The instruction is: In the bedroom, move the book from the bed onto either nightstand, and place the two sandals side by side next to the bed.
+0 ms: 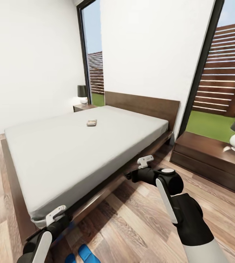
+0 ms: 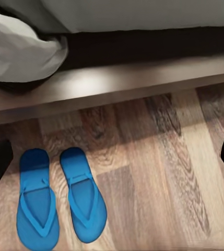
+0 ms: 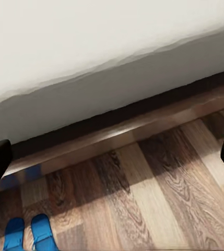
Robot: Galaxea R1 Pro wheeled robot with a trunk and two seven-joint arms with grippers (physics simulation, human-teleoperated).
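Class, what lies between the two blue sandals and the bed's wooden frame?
Only bare wood floor separates the sandals from the bed frame, as the left wrist view shows.

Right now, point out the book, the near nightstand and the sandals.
book (image 1: 91,123), head view, middle of its cover, on the mattress.
near nightstand (image 1: 201,148), head view, bare part of its top.
sandals (image 2: 83,196), left wrist view, footbed of one of the pair.

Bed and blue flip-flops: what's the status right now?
Both grippers open, empty. Bright blue flip-flop sandals side by side on wood floor beside dark-framed white bed. Small tan paperback book on mattress, unobstructed.
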